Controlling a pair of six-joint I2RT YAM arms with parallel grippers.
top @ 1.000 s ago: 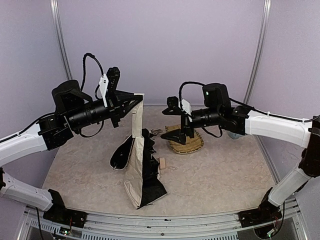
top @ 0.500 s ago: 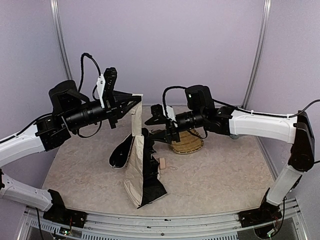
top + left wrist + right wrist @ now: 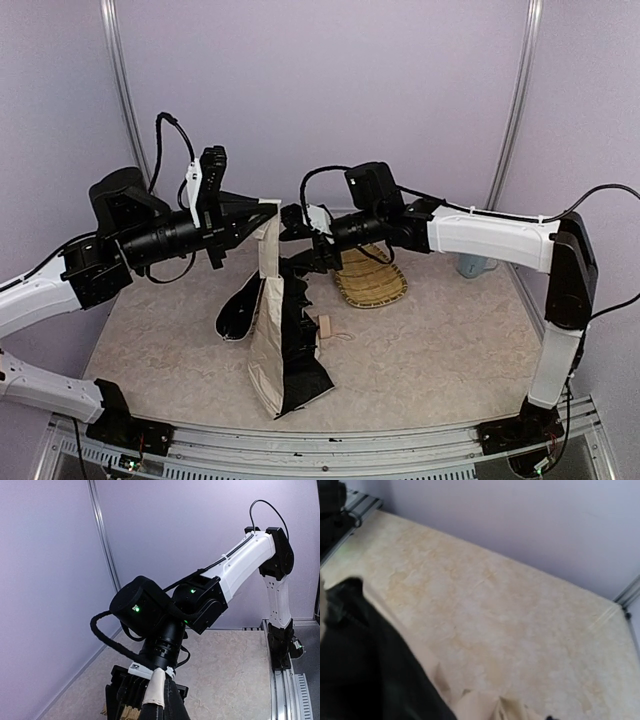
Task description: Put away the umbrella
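The umbrella hangs as a long fold of cream fabric and black lining, its lower end resting on the table. My left gripper is shut on its cream top edge, and the left wrist view shows that fabric strip pinched at my left gripper. My right gripper reaches in from the right at the umbrella's upper black folds, jaws partly apart; whether they grip is unclear. The right wrist view shows black lining and cream fabric, no fingers. A tan strap end lies on the table.
A woven straw basket tray lies on the table behind and under the right arm, and a bit of it shows as straw in the left wrist view. A pale blue cup stands at the far right. Purple walls enclose the table.
The right arm has swung left from above the basket to the umbrella's upper part and its jaws have narrowed. The left arm has shifted slightly sideways, still holding the fabric.
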